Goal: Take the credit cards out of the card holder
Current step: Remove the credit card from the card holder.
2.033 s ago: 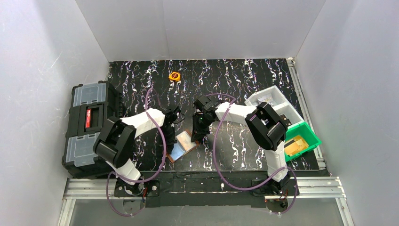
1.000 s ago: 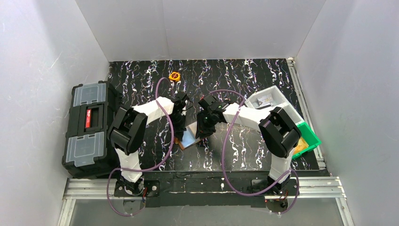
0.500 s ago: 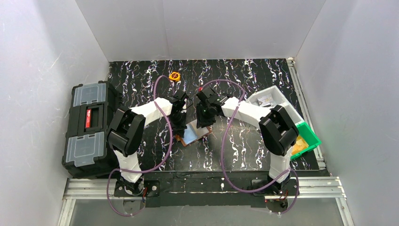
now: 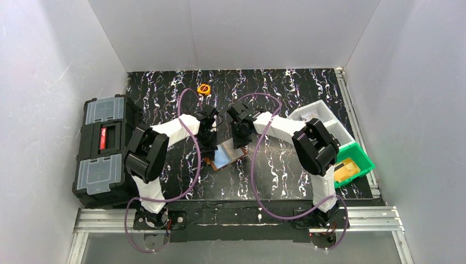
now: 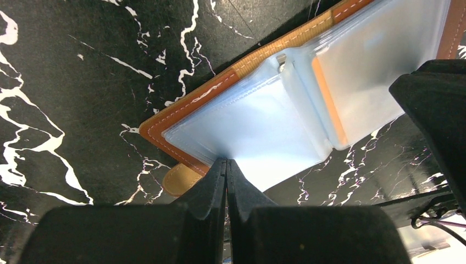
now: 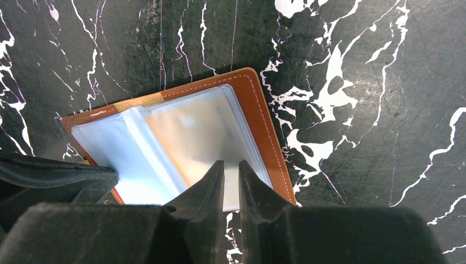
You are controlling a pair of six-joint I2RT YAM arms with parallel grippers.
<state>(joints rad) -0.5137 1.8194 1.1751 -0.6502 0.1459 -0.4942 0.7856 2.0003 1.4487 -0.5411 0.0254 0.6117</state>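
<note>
On the table (image 4: 286, 99), the card holder (image 4: 227, 156) lies between left pincer (image 5: 226, 162) and right pincer (image 6: 231, 164).

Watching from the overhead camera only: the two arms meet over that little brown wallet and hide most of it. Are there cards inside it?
Observer: Yes. The left wrist view shows the card holder lying open, with an orange-edged card inside a clear pocket of one leaf.
Operator: Is the left claw squeezing anything?
Observer: The left gripper is shut at the edge of the other leaf's pocket; whether it pinches the plastic, I cannot tell.
Operator: And the right one?
Observer: The right gripper stands slightly open on the pocket that holds the card, which is not out yet.
</note>
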